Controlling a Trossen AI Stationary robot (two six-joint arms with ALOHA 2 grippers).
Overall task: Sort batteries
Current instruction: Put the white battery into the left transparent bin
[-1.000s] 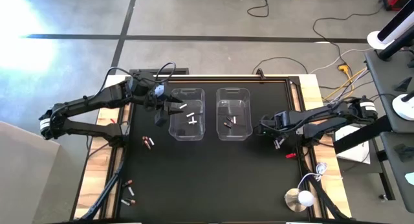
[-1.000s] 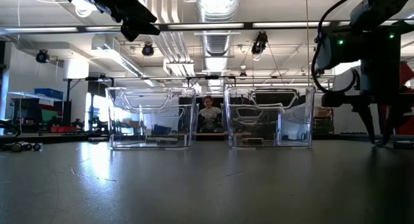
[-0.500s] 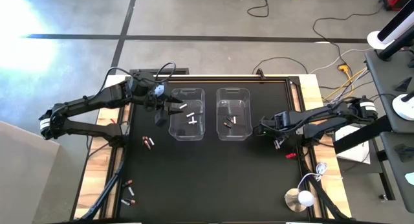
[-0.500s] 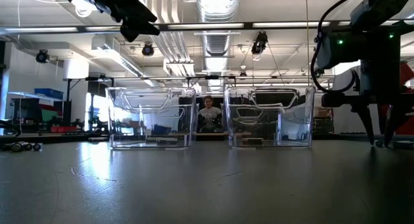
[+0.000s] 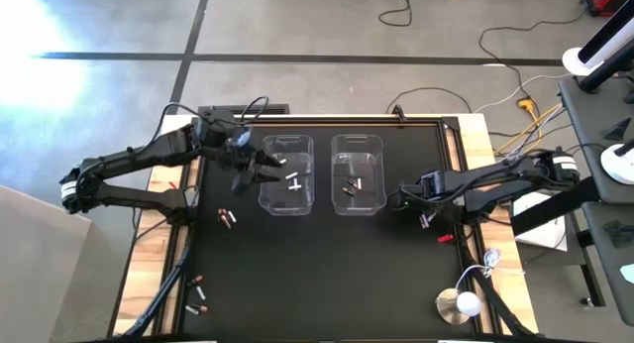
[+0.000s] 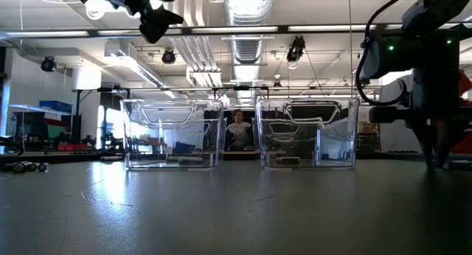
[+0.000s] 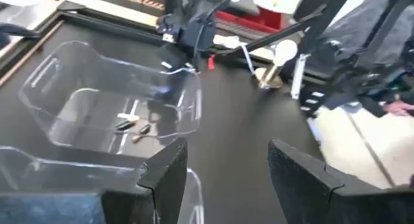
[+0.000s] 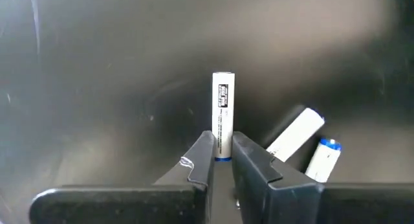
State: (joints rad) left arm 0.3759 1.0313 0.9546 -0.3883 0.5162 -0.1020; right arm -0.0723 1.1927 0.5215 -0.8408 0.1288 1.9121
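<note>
Batteries: right end effector has just closed, now clamped on white battery on tabletop; two more beside it. Pick looks secured. Left end effector, fingers apart, hovers over left bin.

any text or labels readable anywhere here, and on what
None can be read.
White battery clamped in the right end effector: a small dark printed label, too small and blurred to read.
The two other batteries beside it: no legible print.
Clear bins and black table: no markings visible.
</note>
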